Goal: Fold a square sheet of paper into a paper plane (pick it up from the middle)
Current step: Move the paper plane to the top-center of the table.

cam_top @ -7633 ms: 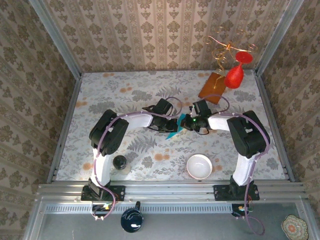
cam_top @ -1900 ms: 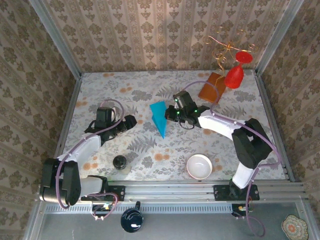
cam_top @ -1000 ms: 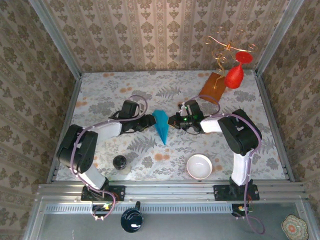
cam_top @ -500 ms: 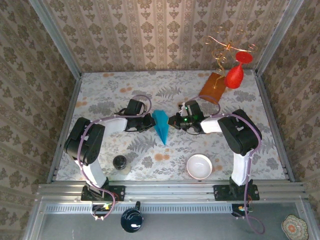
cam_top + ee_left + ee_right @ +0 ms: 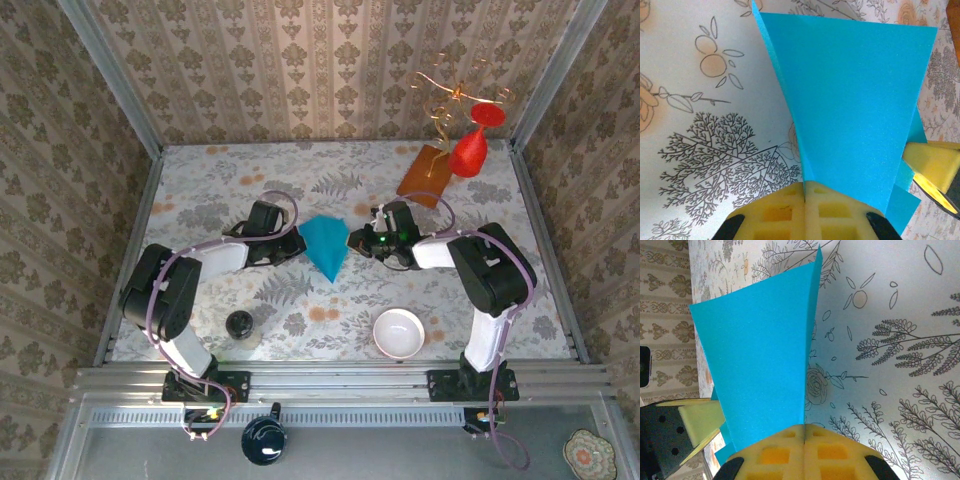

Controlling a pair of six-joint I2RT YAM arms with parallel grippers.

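Observation:
The square sheet of paper is folded into a teal-blue paper plane (image 5: pixel 326 245), a pointed kite shape held just above the flowered table with its tip toward the near edge. My left gripper (image 5: pixel 297 243) is shut on its left wing, and my right gripper (image 5: pixel 357 243) is shut on its right wing. In the left wrist view the yellow jaws (image 5: pixel 805 186) pinch one edge of the paper plane (image 5: pixel 855 95), with a right gripper pad (image 5: pixel 932 162) beyond it. The right wrist view has the paper plane (image 5: pixel 760 355) running into that gripper (image 5: pixel 804 427).
A white bowl (image 5: pixel 398 332) sits near the front right and a small dark jar (image 5: pixel 239 324) near the front left. An orange-brown board (image 5: pixel 425 175) and a red glass-shaped ornament (image 5: pixel 468 150) on a wire stand are at the back right.
The left gripper has shut on the plane's left wing. The two grippers have drawn apart, and the plane has spread from a narrow dart into a wide kite shape.

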